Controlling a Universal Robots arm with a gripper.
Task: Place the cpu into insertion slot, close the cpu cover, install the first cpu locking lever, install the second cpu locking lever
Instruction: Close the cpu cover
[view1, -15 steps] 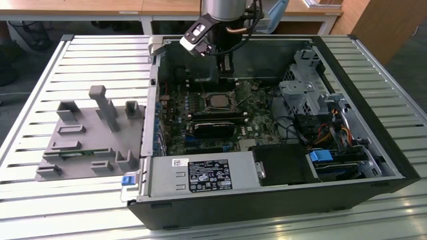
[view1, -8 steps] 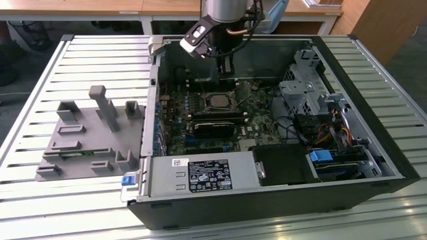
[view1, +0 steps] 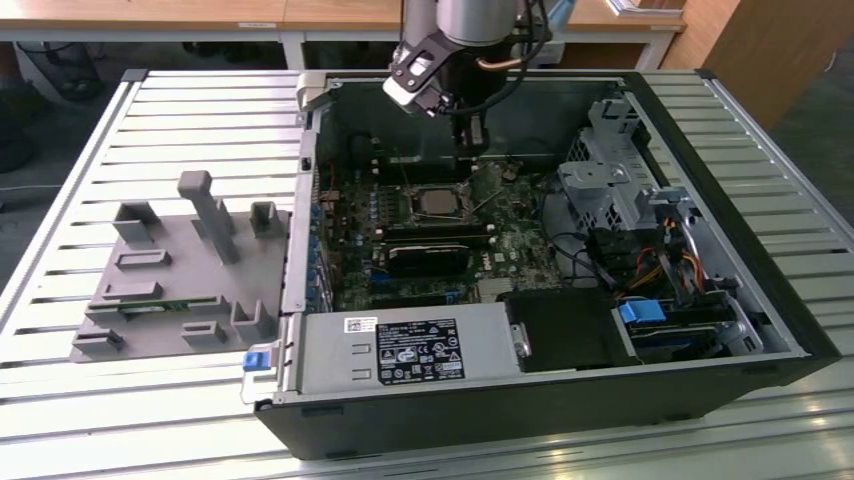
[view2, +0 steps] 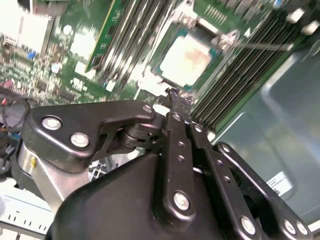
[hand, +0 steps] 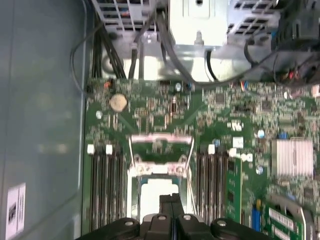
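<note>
The cpu (view2: 185, 60) is a silver-tan square lying flat in the motherboard socket; it also shows as a pale square (hand: 152, 192) in the first wrist view and in the socket (view1: 438, 201) in the exterior view. The cpu cover (hand: 160, 137), a thin silver frame, appears tipped up at one edge of the socket, with the green board showing through its window. Thin wire levers (hand: 192, 155) stand along the socket's sides, one of them (view2: 260, 46) angled outward. My gripper (view1: 467, 148) hangs just above the socket's edge; its black fingers are shut (view2: 176, 97) (hand: 171, 200) with nothing between them.
The open black computer case (view1: 747, 300) lies on a slatted metal table (view1: 160, 120). Memory slots (hand: 105, 185) flank the socket. A drive cage and cables (view1: 614, 190) fill the exterior view's right side of the case, and the power supply (view1: 400, 350) sits at its front. A grey fixture (view1: 174, 270) stands on the exterior view's left.
</note>
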